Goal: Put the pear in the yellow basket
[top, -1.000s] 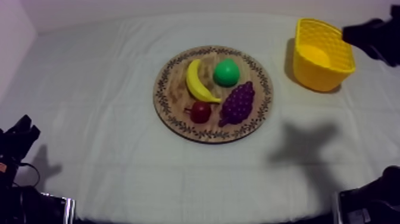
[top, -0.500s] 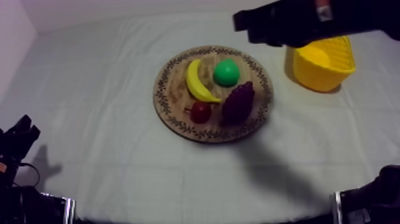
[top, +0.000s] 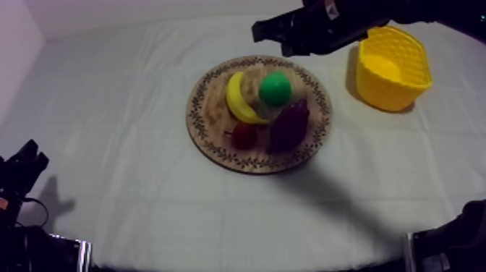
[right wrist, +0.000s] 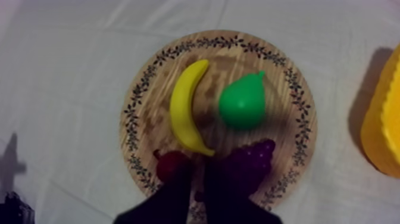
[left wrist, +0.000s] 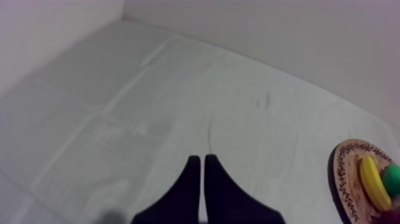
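Observation:
The green pear (top: 275,88) lies on the far right part of the round wooden board (top: 210,137), beside the banana (top: 239,98). My right gripper (top: 262,30) hangs above the table just beyond the board's far rim, its arm coming in from the upper right past the yellow basket (top: 392,65). In the right wrist view the pear (right wrist: 241,105) lies ahead of the right gripper (right wrist: 199,176), whose fingers are together over the board's near rim. My left gripper (top: 23,168) rests low at the left; its fingers (left wrist: 193,173) form a narrow wedge over bare cloth.
A bunch of grapes (top: 289,124) and a small red fruit (top: 244,135) lie on the board's near half, close to the pear. The arm's shadow darkens the board and the cloth in front of it. The basket stands at the far right.
My right arm has swung left from beyond the basket to over the board's far rim, and its shadow has moved onto the board. The fruit and the left arm have not moved.

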Controlling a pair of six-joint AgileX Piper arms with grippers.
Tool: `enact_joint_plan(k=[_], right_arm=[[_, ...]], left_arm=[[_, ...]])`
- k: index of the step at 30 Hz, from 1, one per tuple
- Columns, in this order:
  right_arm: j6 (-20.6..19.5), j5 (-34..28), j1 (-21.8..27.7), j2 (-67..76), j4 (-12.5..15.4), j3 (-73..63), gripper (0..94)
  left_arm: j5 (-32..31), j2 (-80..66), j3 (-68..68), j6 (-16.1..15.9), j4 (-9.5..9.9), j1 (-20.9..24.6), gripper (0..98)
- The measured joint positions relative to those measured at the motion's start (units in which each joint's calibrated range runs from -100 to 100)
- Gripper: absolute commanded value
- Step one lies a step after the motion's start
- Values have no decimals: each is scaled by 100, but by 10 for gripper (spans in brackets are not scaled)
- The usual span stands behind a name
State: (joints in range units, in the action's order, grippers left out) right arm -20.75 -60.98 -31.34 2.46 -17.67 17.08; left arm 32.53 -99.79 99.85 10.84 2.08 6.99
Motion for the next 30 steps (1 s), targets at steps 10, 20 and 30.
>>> enact_joint_plan(k=[10, 20, 30], right_arm=[[-20, 217, 323, 31, 3, 89, 36], [-260, 404, 225, 55, -222, 534, 24], [-258, 591, 364, 89, -61, 671, 801]], left_arm=[[0, 0, 0, 2, 0, 0, 1], [0, 0, 0, 2, 0, 0, 1], [0, 0, 0, 2, 0, 0, 1]])
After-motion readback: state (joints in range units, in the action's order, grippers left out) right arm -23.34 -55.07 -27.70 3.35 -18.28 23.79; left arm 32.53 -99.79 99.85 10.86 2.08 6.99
